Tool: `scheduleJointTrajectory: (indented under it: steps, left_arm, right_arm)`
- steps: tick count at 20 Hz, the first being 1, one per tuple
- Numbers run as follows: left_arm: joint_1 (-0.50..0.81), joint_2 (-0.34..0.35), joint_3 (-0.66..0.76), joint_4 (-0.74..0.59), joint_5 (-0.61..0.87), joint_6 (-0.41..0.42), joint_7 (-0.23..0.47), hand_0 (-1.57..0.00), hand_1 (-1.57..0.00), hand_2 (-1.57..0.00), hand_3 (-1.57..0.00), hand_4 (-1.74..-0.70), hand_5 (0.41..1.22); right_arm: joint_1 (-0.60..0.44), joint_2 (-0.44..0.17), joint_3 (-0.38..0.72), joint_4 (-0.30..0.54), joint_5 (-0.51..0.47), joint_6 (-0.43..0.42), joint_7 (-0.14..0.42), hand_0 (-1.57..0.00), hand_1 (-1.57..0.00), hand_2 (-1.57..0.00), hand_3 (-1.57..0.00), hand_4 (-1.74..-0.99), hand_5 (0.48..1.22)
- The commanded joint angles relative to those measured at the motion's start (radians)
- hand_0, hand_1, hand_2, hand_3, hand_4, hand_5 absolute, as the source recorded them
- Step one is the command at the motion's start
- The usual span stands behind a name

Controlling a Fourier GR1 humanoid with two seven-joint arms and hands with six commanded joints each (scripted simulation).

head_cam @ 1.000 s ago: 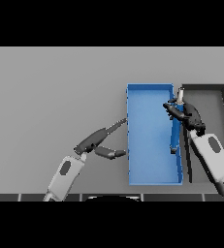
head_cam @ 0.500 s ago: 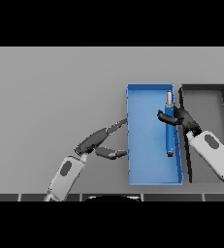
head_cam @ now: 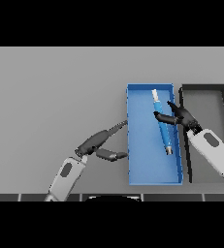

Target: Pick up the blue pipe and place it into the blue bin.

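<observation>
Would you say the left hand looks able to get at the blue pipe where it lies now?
Probably yes: the left hand is open beside the blue bin, and the blue pipe lies uncovered inside, though the right hand hovers at it.

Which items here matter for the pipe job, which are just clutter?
Job:
- blue pipe, lying inside the bin
- blue bin
- right hand, at the pipe

Not in it:
- black bin, right of the blue bin
- left hand, idle beside the blue bin

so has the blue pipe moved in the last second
Yes. The blue pipe has moved leftward and down, from the blue bin's right wall to inside it.
</observation>
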Motion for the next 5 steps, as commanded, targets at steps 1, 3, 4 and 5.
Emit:
scheduleJointTrajectory:
  steps: [1, 3, 4, 5]
  left_arm:
    - [-0.003, 0.007, 0.005, 0.003, 0.001, -0.003, -0.003, 0.00, 0.00, 0.00, 0.00, -0.88, 0.431]
    - [0.005, 0.009, 0.004, -0.004, 0.002, -0.003, -0.012, 0.00, 0.00, 0.00, 0.00, -0.88, 0.431]
    - [0.012, 0.011, 0.001, -0.008, 0.002, -0.004, -0.015, 0.00, 0.00, 0.00, 0.00, -0.88, 0.431]
    - [0.028, 0.013, -0.007, -0.013, -0.002, -0.005, -0.024, 0.00, 0.00, 0.00, 0.00, -0.88, 0.431]
  right_arm:
    - [0.004, -0.004, 0.001, -0.005, -0.007, 0.003, 0.003, -0.01, -0.01, -0.01, 0.00, -1.022, 0.661]
    - [-0.005, 0.006, 0.009, 0.015, 0.001, 0.019, -0.001, -0.01, -0.01, -0.01, 0.00, -1.022, 0.655]
    - [-0.004, 0.004, 0.007, 0.021, 0.004, 0.022, -0.013, -0.01, -0.01, -0.01, 0.00, -1.022, 0.649]
    - [-0.005, 0.011, 0.004, 0.017, -0.005, 0.015, -0.010, -0.01, -0.01, -0.01, 0.00, -1.022, 0.643]
